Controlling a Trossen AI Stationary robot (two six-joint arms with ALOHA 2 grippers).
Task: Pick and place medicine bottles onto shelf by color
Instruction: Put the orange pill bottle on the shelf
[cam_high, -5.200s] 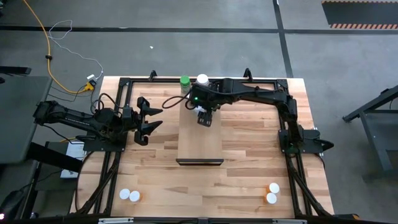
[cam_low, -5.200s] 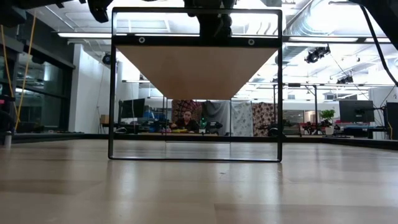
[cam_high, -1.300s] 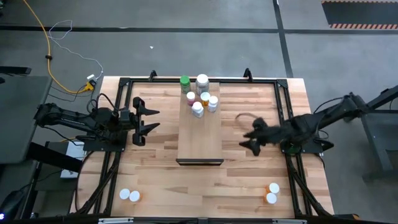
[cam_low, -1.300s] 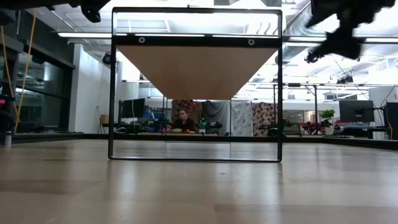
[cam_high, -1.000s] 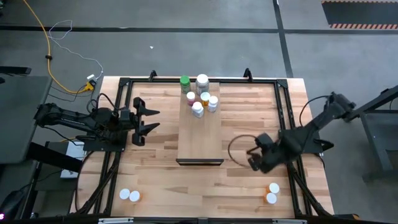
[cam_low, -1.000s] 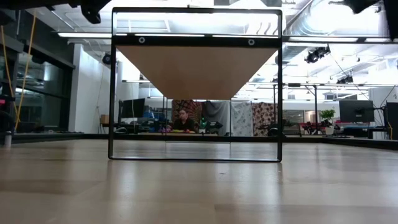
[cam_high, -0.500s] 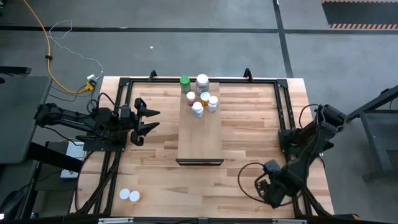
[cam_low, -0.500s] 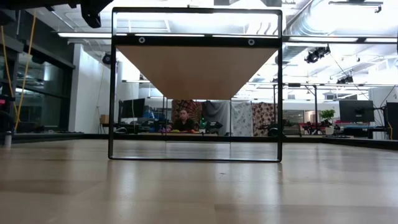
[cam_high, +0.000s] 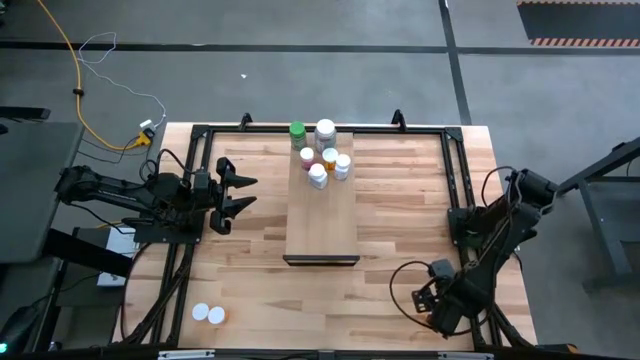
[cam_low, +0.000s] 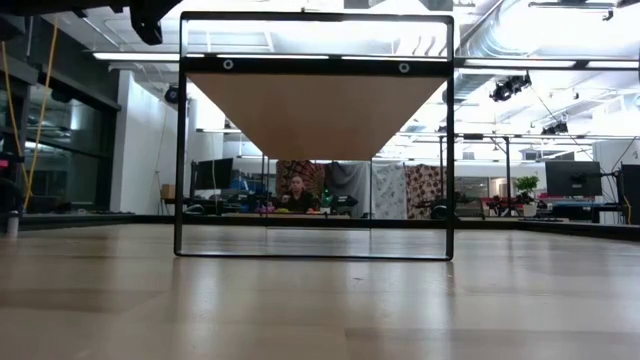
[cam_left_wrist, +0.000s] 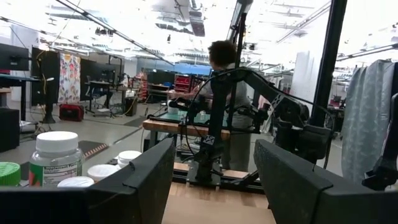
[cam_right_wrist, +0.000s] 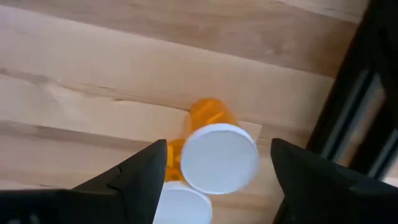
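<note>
1. The striped wood surface (cam_high: 400, 210) stands in a big open workshop; a person (cam_left_wrist: 225, 93) works beyond.
2. The shelf (cam_high: 322, 215) runs lengthwise front to back, six bottles (cam_high: 322, 152) upright at its far end.
3. The right gripper (cam_right_wrist: 214, 186), jaws wide, hangs above two orange bottles (cam_right_wrist: 214, 152) at the near right corner.
4. The left gripper (cam_high: 232, 195) waits at the left, jaws wide; two more bottles (cam_high: 208, 314) stand at the near left.

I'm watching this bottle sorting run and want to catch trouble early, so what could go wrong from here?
1. The right gripper hangs open over two orange bottles standing close together; closing might catch or tip the second one.
2. The bottles on the shelf crowd its far end, so another placement could knock one over.
3. Two bottles near the left front corner remain.
</note>
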